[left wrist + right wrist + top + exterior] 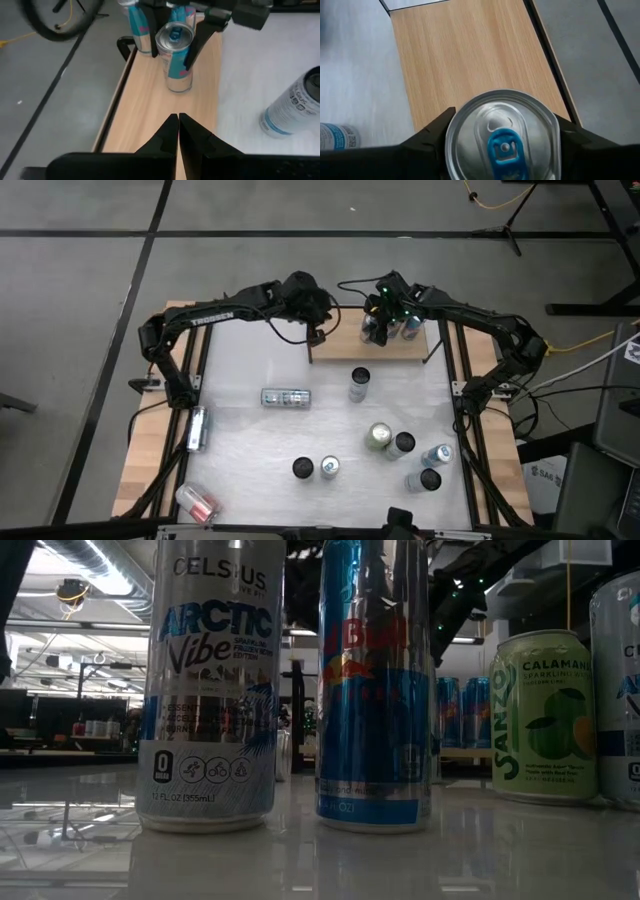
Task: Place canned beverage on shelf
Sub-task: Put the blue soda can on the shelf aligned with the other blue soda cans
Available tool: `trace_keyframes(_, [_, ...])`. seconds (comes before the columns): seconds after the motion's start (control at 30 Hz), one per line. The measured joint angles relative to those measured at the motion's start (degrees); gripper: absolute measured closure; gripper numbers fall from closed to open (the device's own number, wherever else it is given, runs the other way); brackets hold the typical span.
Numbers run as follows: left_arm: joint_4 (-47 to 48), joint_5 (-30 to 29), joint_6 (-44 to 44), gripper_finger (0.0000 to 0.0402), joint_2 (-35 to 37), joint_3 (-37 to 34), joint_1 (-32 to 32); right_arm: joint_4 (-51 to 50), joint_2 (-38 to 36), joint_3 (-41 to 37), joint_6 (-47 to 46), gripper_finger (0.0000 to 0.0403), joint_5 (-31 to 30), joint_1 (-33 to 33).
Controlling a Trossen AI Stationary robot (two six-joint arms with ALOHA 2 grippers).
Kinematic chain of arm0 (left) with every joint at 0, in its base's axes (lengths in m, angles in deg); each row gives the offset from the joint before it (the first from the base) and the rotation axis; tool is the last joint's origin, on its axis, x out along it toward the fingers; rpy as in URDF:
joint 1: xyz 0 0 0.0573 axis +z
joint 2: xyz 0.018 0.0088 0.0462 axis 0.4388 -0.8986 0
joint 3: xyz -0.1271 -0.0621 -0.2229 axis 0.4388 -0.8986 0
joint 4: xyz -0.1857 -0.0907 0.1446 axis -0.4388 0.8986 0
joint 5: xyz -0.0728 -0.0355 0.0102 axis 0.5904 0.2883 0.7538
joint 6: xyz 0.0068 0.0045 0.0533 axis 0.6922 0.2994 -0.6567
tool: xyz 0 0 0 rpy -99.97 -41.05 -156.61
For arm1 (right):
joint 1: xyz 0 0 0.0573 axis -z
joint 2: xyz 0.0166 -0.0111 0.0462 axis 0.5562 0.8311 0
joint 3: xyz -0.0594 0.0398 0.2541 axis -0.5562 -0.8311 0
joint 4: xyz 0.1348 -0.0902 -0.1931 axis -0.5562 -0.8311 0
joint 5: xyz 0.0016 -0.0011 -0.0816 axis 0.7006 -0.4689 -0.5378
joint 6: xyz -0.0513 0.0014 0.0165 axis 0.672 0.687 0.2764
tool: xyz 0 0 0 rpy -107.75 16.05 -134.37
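Observation:
The shelf [345, 348] is a light-brown wooden board at the far middle of the table. A silver and teal can with a blue tab [175, 55] stands upright on the board, and my right gripper [377, 323] is shut on it. Another can [409, 326] stands on the board just beyond it. My left gripper [178, 125] is shut on nothing. It hovers over the board's left part [318, 332], pointing toward the held can. My right gripper pinches the can between its two fingers [199, 37], one on each side of the upper wall [186, 52] just under the rim [470, 117]. The fingers slant down from the far right. The can is upright, its base [180, 87] on the shelf board.
On the white table top, one can [359, 383] stands in front of the shelf and another [286, 397] lies on its side to the left. More cans cluster at the near right [400, 445] and near middle [315, 468]. Two [198, 428] [197, 502] lie at the left edge.

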Motion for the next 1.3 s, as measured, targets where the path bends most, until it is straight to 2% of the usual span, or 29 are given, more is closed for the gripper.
trace_keyframes(0.17, [1.83, 0.29, -0.45, 0.0396, 2.85, -1.07, 1.7, 0.19, 0.02, 1.73, 0.0, 0.0175, -0.01, 0.02])
trace_keyframes(0.23, [1.42, 2.53, -0.45, 0.0396, 4.45, -3.44, 2.82, 0.23, 0.02, 2.89, 0.0, 0.0179, 0.0, 0.02])
trace_keyframes(0.4, [-6.16, 8.1, 0.52, 0.0396, 9.87, -14.2, 5.21, 1.06, 0.02, 6.0, 0.28, 0.0188, -0.02, 0.14])
trace_keyframes(0.57, [-16.87, 8.71, 2.26, 0.0396, 16.0, -25.39, 6.67, 1.37, 0.02, 8.83, 0.44, 0.0183, -0.39, 1.94])
trace_keyframes(0.7, [-21.28, 8.81, 2.61, 0.0396, 19.77, -30.57, 6.65, 1.51, 0.02, 9.87, 0.6, 0.0183, -0.36, 4.4])
trace_keyframes(0.83, [-21.75, 8.87, 2.68, 0.0396, 21.33, -31.95, 6.47, 1.17, 0.04, 9.88, 0.66, 0.0183, 0.05, 7.4])
trace_keyframes(1.03, [-22.82, 8.84, 2.67, 0.0396, 21.4, -31.95, 6.47, 1.35, 1.53, 9.88, 0.79, 0.0183, 4.21, 10.27])
trace_keyframes(1.3, [-22.88, 8.84, 3.83, 0.0396, 21.4, -31.95, 6.47, 1.27, 5.55, 9.88, 2.24, 0.0183, 4.56, 10.16])
